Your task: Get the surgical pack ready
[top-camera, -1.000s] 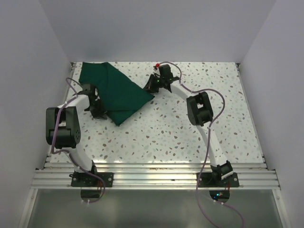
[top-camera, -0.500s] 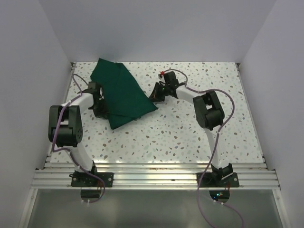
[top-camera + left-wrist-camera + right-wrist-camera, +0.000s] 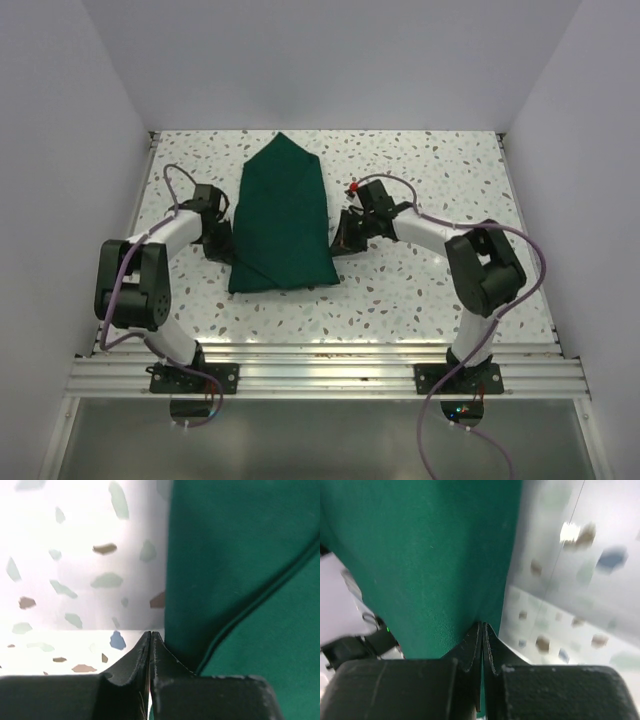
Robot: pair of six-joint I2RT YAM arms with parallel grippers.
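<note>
The surgical pack shows only as a dark green cloth (image 3: 283,225), folded into a long pointed shape, lying flat mid-table with its point towards the far wall. No instruments, tray or strips show. My left gripper (image 3: 226,243) sits low at the cloth's left edge, shut, with a sliver of green between its jaws. In the left wrist view the gripper (image 3: 151,634) has the cloth (image 3: 240,555) along its right side. My right gripper (image 3: 340,235) is at the cloth's right edge, shut on it. In the right wrist view the cloth (image 3: 420,555) runs from the pinched jaws (image 3: 482,625).
The speckled white table (image 3: 420,290) is boxed in by pale walls on three sides. An aluminium rail (image 3: 320,375) runs along the near edge by the arm bases. Purple cables loop off both arms.
The cloth has swung from the far left corner to the middle and turned its point towards the far wall. Both grippers travelled with it, and the right arm drew nearer.
</note>
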